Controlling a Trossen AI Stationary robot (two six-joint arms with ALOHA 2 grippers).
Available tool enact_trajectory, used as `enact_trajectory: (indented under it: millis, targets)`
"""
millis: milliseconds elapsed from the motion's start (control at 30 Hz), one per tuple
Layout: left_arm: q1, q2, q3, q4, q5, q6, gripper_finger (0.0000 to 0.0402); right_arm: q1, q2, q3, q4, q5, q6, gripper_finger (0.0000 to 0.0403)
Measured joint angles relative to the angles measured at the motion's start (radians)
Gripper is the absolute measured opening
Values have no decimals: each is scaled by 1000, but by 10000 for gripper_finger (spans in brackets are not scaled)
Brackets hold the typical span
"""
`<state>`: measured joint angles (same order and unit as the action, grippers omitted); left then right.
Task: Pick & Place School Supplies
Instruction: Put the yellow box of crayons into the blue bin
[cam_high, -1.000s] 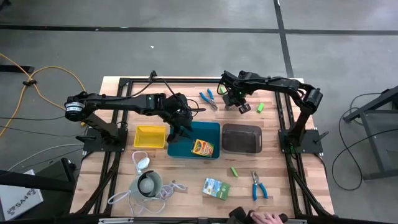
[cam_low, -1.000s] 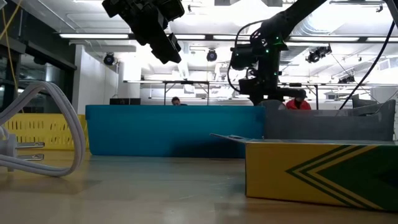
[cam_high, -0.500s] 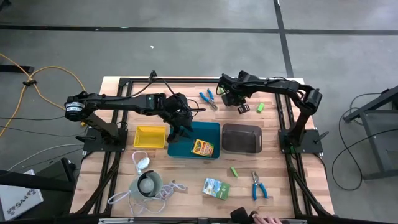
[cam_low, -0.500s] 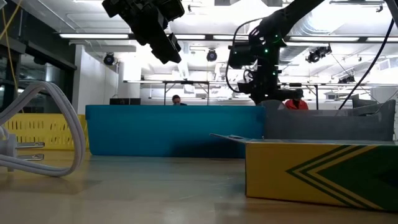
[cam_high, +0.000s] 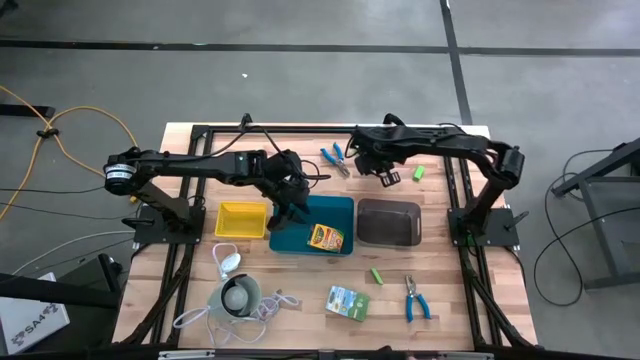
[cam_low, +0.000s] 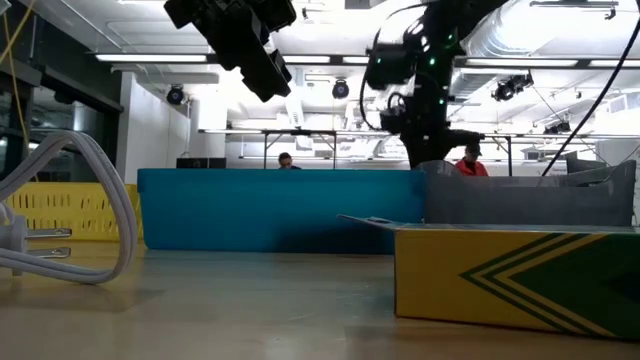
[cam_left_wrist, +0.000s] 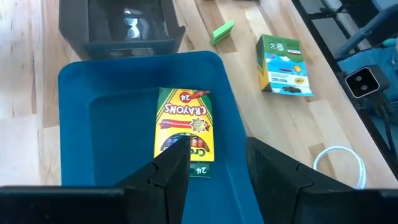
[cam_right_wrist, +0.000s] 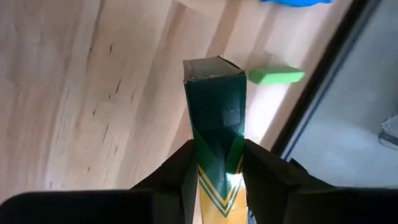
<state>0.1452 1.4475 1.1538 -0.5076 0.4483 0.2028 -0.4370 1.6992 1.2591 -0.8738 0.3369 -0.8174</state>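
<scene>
My right gripper (cam_high: 387, 174) hangs over the far middle of the table, shut on a yellow-and-green crayon box (cam_right_wrist: 214, 106). A lime-green block (cam_right_wrist: 275, 76) lies just beyond it on the wood. My left gripper (cam_left_wrist: 214, 171) is open and hovers above the left part of the teal tray (cam_high: 340, 205). A second crayon box (cam_left_wrist: 185, 130) lies flat in that tray. The green-and-white pack (cam_high: 347, 301), another green block (cam_high: 377, 275) and blue-handled pliers (cam_high: 415, 297) lie near the front edge. A second pair of pliers (cam_high: 335, 158) lies at the far side. My right gripper pinches the crayon box between its two fingers (cam_right_wrist: 180, 168), one on each long side. The box's dark green end (cam_right_wrist: 214, 71) sticks out past the fingertips. The box is lifted clear of the wood.
A yellow tray (cam_high: 241, 219) sits left of the teal tray and a dark grey tray (cam_high: 389, 222) right of it. A white round gadget with cord (cam_high: 237, 295) lies at the near left. A yellow-and-green box (cam_low: 520, 275) fills the low view's right foreground.
My right gripper has risen a little with the crayox box in its hold and shifted slightly toward the table's left. A person's hand at the near edge has drawn back out of view. My left gripper has kept still.
</scene>
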Motion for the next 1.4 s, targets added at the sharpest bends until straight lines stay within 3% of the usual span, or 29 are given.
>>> enact_trajectory:
  millis: [200,467,667,800,967,1200,1400]
  targets:
    - [0,-63,1,1,-43,-1,150,48,-98,0,-9,0,63,105]
    - [0,-151,1,1,-60,-11,150,166,-205,0,18,-79,219,105]
    - [0,-156,1,-1,-61,-29,150,252,-241,1,166,-239,440,105]
    - [0,-156,1,-1,-61,-37,150,287,-230,0,269,-351,627,105]
    - [-14,-156,1,-1,-61,-39,150,322,-180,0,359,-408,776,105]
    - [-64,-169,1,-9,-62,-24,150,353,-49,0,496,-484,877,105]
    - [-115,-219,1,-93,-192,-36,150,366,24,0,673,-548,919,105]
